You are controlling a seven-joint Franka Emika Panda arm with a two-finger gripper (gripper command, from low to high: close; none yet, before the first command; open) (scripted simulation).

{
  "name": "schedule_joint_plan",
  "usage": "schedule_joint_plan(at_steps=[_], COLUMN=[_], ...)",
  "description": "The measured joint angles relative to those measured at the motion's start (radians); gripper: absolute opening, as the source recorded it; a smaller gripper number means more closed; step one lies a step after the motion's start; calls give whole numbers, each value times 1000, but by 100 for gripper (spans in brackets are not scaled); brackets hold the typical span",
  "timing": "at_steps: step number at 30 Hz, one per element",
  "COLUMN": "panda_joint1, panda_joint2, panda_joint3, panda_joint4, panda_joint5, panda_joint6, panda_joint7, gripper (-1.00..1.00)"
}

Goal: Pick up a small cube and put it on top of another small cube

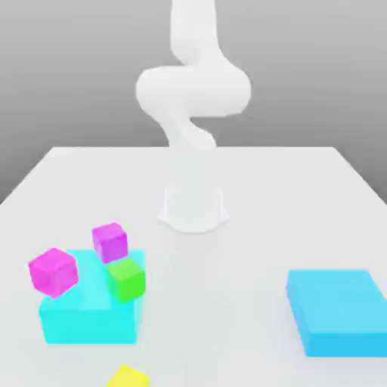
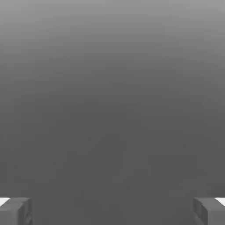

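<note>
**Arm:** Hovering with my fingers (image 2: pixel 15 212) spread as wide as they go and nothing between them. The gripper (image 2: pixel 112 213) looks out at plain grey, so I judge I'm well apart from every block.

**Partner:** Why so wide when you aren't holding anything?

**Arm:** A small cube slips between parted pads more easily, and I take it the pick hasn't begun.

**Partner:** Where is the one you want?

**Arm:** The yellow cube (image 1: pixel 127 376) lies on the white table (image 1: pixel 249 249) at the near edge of the exterior view, partly cut off, just in front of the cyan block (image 1: pixel 89 317) on the exterior view's left.

**Partner:** And its destination?

**Arm:** The violet cube (image 1: pixel 110 242) sits at that block's far edge. Whether it rests squarely on the top I cannot tell. A green cube (image 1: pixel 126 279) is just beside it, and a brighter magenta cube (image 1: pixel 54 271) hangs off the corner nearer the exterior view's left.

**Partner:** Any risk?

**Arm:** Crowding, I'd say. Green is so close that a careless descent could nudge it. The other cyan block (image 1: pixel 338 311), on the exterior view's right, stands well apart.
</note>
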Motion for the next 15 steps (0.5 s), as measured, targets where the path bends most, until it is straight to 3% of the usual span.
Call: schedule_joint_plan(at_steps=[15], panda_joint1=[-78], panda_joint2=[550], panda_joint3=[-9], panda_joint4=[-2], panda_joint5=[-14], panda_joint6=[172], panda_joint7=[138], gripper=[0])
